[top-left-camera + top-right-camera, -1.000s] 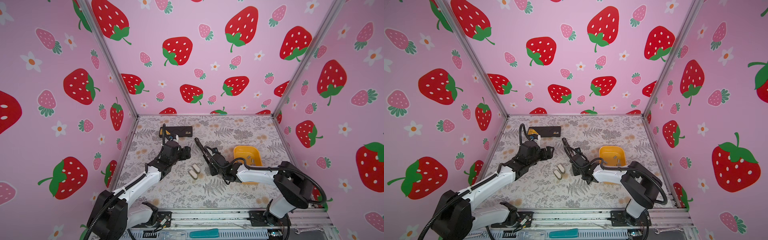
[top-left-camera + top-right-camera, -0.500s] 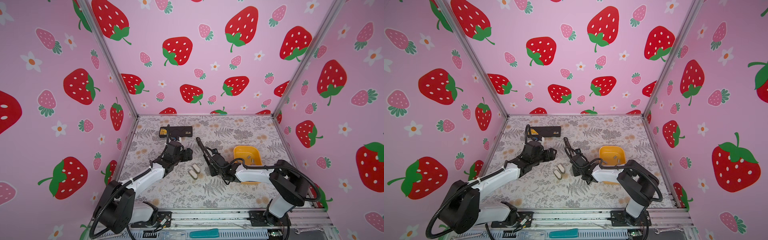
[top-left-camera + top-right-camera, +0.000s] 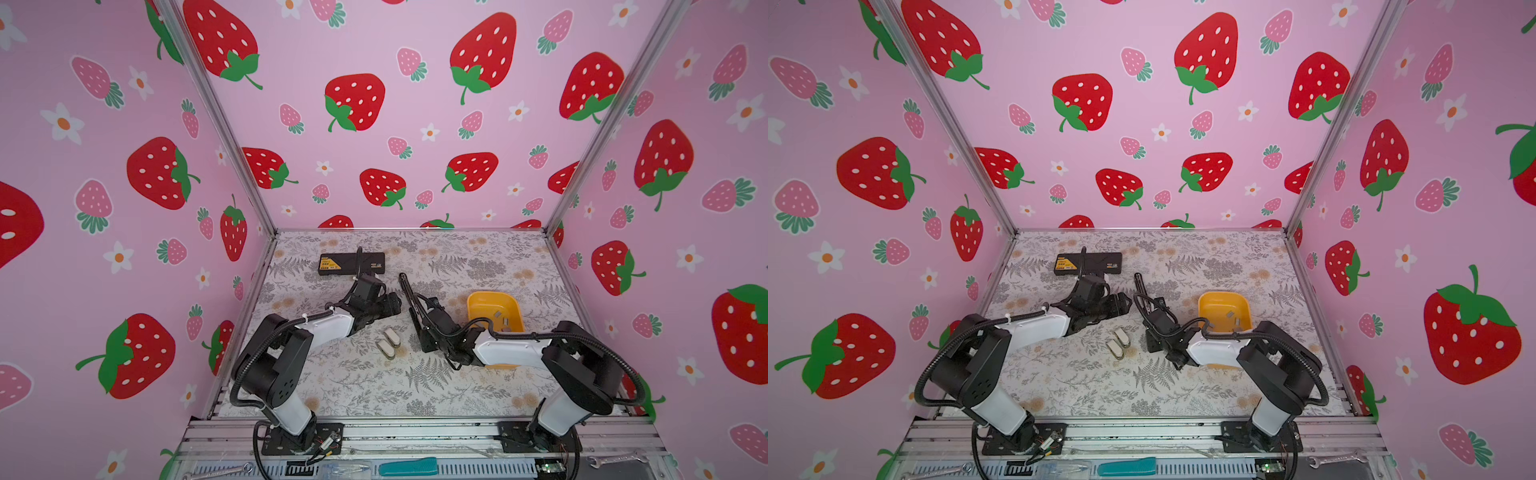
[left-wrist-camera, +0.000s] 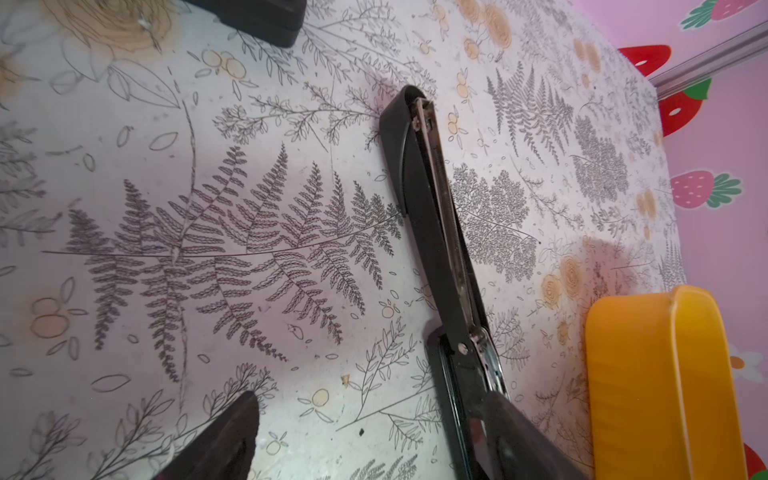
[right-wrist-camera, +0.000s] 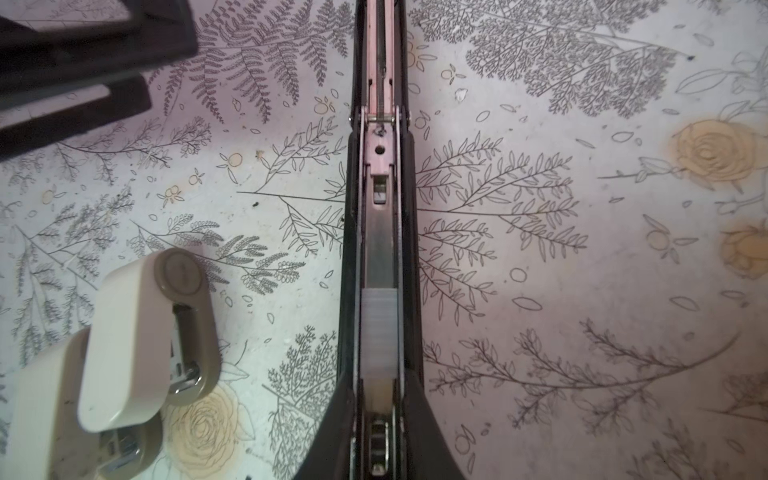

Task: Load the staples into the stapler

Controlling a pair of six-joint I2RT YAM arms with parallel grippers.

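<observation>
The black stapler point(image 5: 376, 174) lies flipped open on the floral mat, its top arm point(image 3: 409, 291) point(image 3: 1140, 291) stretched toward the back wall. A grey strip of staples point(image 5: 377, 332) sits in its open magazine channel. My right gripper point(image 5: 378, 440) point(image 3: 432, 330) is shut on the sides of the stapler's magazine. In the left wrist view my left gripper point(image 4: 374, 449) is open, with one finger point(image 4: 523, 440) over the stapler's hinge end point(image 4: 461, 353). Both top views show the left gripper point(image 3: 392, 303) point(image 3: 1123, 301) just left of the top arm. More staples point(image 3: 496, 314) lie in the yellow bin point(image 3: 490, 294).
Two small white staplers point(image 3: 388, 343) point(image 5: 145, 332) lie side by side left of the black stapler. A black box with a yellow label point(image 3: 351, 264) sits near the back wall. The yellow bin point(image 3: 1225, 297) point(image 4: 648, 374) stands right of the stapler.
My right gripper has closed onto the stapler's magazine. My left gripper has moved right, closer to the stapler's top arm, and stays open.
</observation>
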